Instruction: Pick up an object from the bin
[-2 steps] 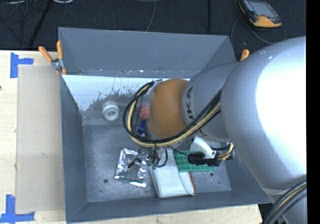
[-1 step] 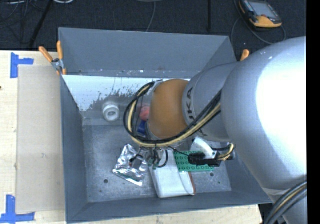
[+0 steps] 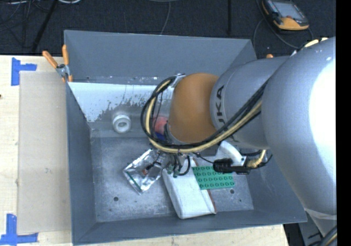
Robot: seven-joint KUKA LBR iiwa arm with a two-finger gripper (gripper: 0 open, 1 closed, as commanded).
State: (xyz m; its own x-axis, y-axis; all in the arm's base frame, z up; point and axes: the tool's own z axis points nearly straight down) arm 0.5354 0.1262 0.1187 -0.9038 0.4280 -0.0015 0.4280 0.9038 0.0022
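In the bin (image 3: 82,184), a small roll (image 3: 121,123) sits at the back left, at the foot of the rear wall. Near the middle lies a crumpled packet (image 3: 140,173) — just right of it a flat slab (image 3: 186,198) runs toward the front wall, with a studded plate (image 3: 218,178) beside it on the right. The hand (image 3: 167,164) hangs over the packet's right end.

bulky silver-grey arm (image 3: 285,124) of smooth, rounded segments at right of frame, with dark lettering (image 3: 218,109) along one link. glossy orange-brown domed cover (image 3: 192,109) at centre, looped round with black and yellow cables (image 3: 149,112); white fitting (image 3: 235,154) just below.
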